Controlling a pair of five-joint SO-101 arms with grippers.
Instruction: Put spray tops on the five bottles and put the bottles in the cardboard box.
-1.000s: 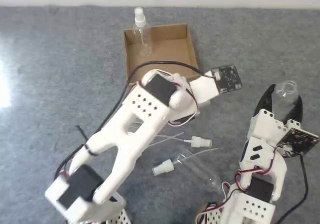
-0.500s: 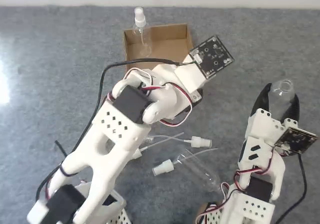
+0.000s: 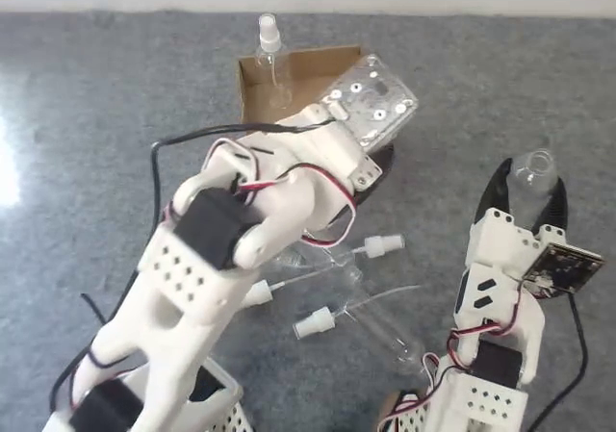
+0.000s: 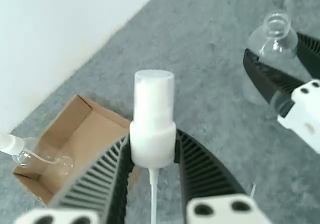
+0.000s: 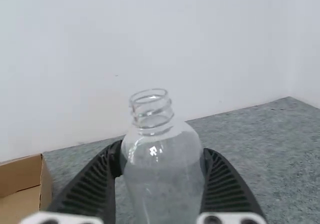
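Note:
My left gripper is shut on a white spray top, held upright with its thin tube hanging down. In the high view the left arm stretches over the near right corner of the cardboard box. A clear bottle with a spray top on it stands in the box's back left corner; this capped bottle also appears in the left wrist view. My right gripper is shut on an open-necked clear bottle, held upright to the right of the box.
On the grey carpet between the arms lie loose spray tops and a clear bottle on its side. The carpet left of the box and at the far right is bare. A pale wall runs along the back.
The left arm has risen and swung back toward the box with the spray top. The right gripper with its bottle has shifted slightly left. One loose spray top on the carpet has moved a little toward the back.

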